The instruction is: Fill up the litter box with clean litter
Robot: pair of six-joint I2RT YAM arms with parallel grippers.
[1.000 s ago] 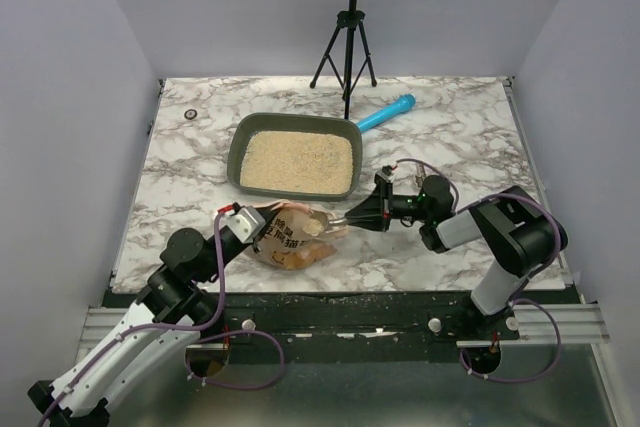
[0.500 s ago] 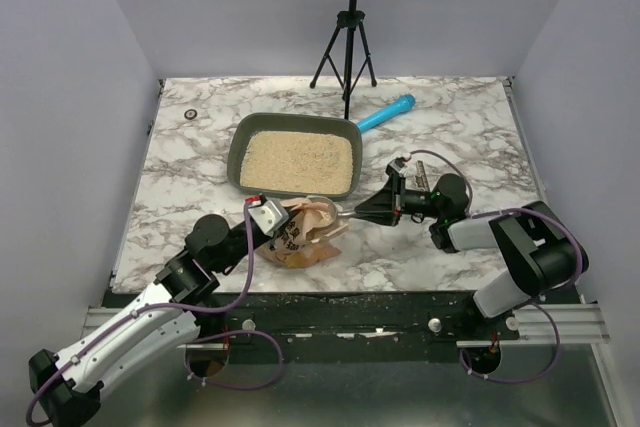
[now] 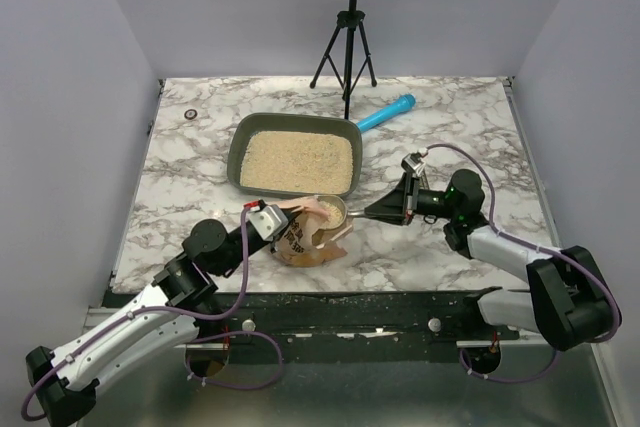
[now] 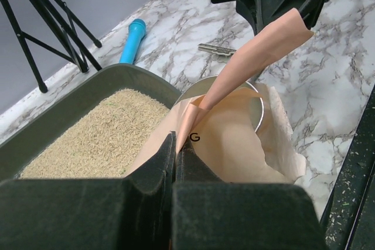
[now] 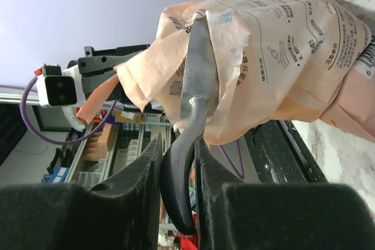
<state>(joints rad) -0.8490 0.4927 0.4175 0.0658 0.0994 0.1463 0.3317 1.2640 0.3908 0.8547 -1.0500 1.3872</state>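
The dark grey-green litter box [image 3: 236, 155] lies at mid-table and holds a layer of pale beige clean litter [image 3: 297, 162]; its far rim [image 4: 120, 77] and the litter [image 4: 88, 139] fill the left of the left wrist view. In front of it stands an orange-pink bag [image 3: 303, 239]. My left gripper [image 3: 270, 222] is shut on the bag's top edge [image 4: 174, 139]. My right gripper [image 3: 375, 211] is shut on the dark handle [image 5: 179, 162] of a silver scoop [image 3: 331, 212]. The scoop's bowl [image 4: 202, 86] sits in the bag's mouth [image 5: 196, 74].
A blue cylinder [image 3: 387, 113] lies behind the box's right corner. A black tripod [image 3: 345, 47] stands at the back. A small round object [image 3: 190, 114] sits at the far left. Loose granules dot the black front rail [image 3: 330, 307].
My left gripper has pushed right, and the bag now stands more upright. My right gripper has drawn back to the right and risen, with the scoop's bowl lifted to the bag's mouth.
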